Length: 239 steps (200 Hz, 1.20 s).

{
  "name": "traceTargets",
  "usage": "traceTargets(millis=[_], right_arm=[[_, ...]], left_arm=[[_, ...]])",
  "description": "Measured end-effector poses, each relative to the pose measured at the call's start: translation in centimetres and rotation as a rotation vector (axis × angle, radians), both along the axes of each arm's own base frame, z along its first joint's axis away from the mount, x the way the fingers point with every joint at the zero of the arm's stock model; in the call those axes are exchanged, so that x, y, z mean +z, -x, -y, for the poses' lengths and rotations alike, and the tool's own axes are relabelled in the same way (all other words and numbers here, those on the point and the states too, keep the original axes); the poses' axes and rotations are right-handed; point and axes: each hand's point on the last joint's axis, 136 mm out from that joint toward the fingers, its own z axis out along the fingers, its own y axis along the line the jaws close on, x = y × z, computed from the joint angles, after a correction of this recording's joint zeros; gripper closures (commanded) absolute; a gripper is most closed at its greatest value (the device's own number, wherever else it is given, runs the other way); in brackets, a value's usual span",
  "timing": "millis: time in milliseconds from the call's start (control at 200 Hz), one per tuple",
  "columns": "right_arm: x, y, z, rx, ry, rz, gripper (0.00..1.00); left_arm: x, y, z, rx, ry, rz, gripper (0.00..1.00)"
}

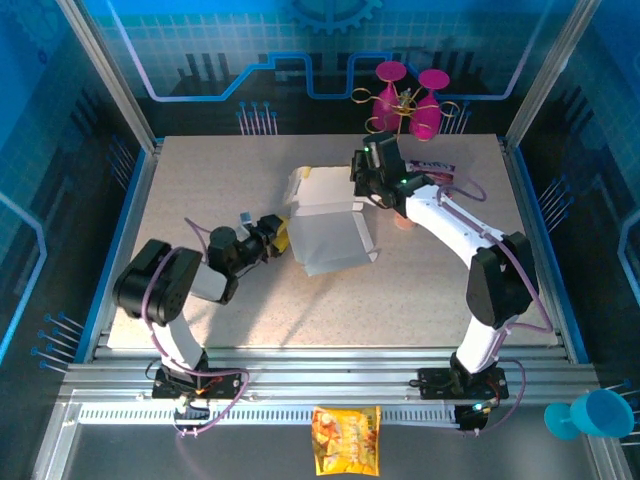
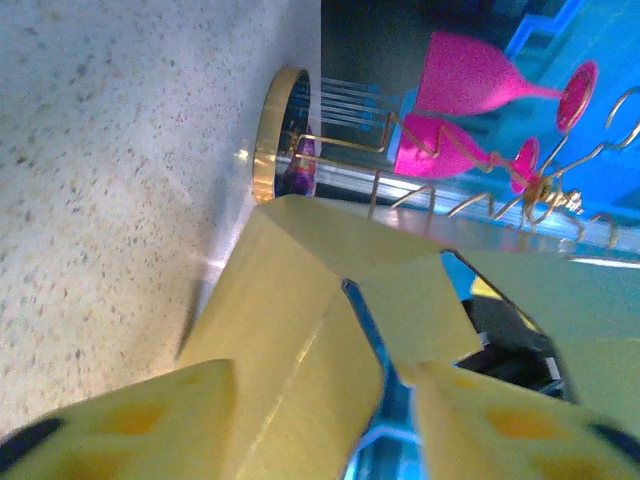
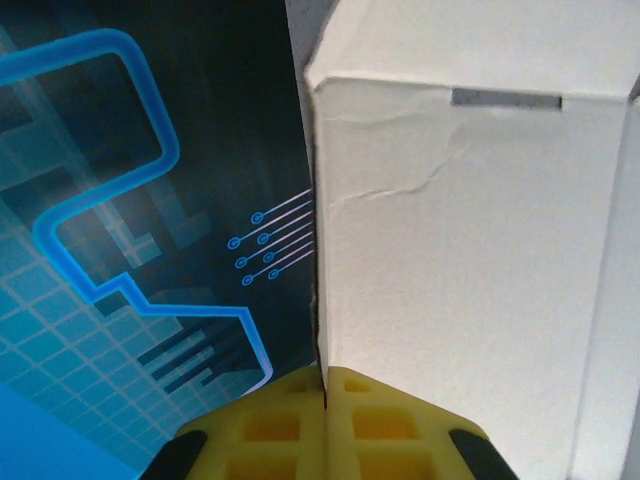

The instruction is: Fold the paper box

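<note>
The paper box [image 1: 330,235] lies partly folded in the middle of the table, white inside up, with a wall raised at its far side. My left gripper [image 1: 272,238] is at the box's left edge. In the left wrist view its yellow fingers [image 2: 130,420] stand apart, open, with the golden-yellow flaps of the paper box [image 2: 300,300] between and beyond them. My right gripper [image 1: 362,188] is at the box's far right corner. In the right wrist view that gripper [image 3: 325,375] is shut on the thin edge of a white wall of the paper box [image 3: 460,260].
Pink glasses [image 1: 410,100] hang on a gold wire rack at the table's far edge, close behind the box; the rack's gold ring base [image 2: 280,130] stands just past the flaps. A snack bag [image 1: 347,440] and a teal cup [image 1: 590,415] lie off the table's front.
</note>
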Motion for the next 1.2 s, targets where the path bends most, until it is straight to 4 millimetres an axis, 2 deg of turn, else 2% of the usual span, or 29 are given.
traceTargets(millis=[180,305,445,580,685,805,931,1031,1196], right_arm=[[-0.1,0.2,-0.7,0.013,0.032,0.03,1.0],[0.0,0.0,-1.3,0.027,0.066,0.087,1.0],[-1.5,0.7,-2.1,0.057,0.118,0.12,1.0],[-2.3,1.3,-3.6,0.101,0.153,0.185,1.0],[-3.3,1.7,-5.0,0.138,0.16,0.239,1.0],[-5.2,2.2,-6.0,0.173,0.181,0.259,1.0],[-5.9,2.5,-6.6,0.192,0.178,0.301,1.0],[-6.4,2.7,-6.6,0.2,0.178,0.315,1.0],[-7.0,3.1,-6.6,0.22,0.174,0.323,1.0]], left_arm=[[1.3,2.7,-1.3,-0.008,-0.06,-0.007,0.38],[2.9,4.3,-2.2,-0.018,-0.125,0.01,0.41],[4.2,5.4,-5.2,0.037,-0.224,0.005,0.44],[5.2,4.9,-8.2,0.093,-0.311,-0.015,0.48],[4.7,4.5,-8.7,0.073,-0.37,-0.045,0.5],[2.9,4.6,-8.6,0.034,-0.419,-0.09,0.51],[1.3,4.7,-8.5,-0.002,-0.444,-0.132,0.54],[1.1,4.7,-8.4,-0.028,-0.469,-0.127,0.57],[1.5,4.6,-8.1,-0.086,-0.532,-0.073,0.68]])
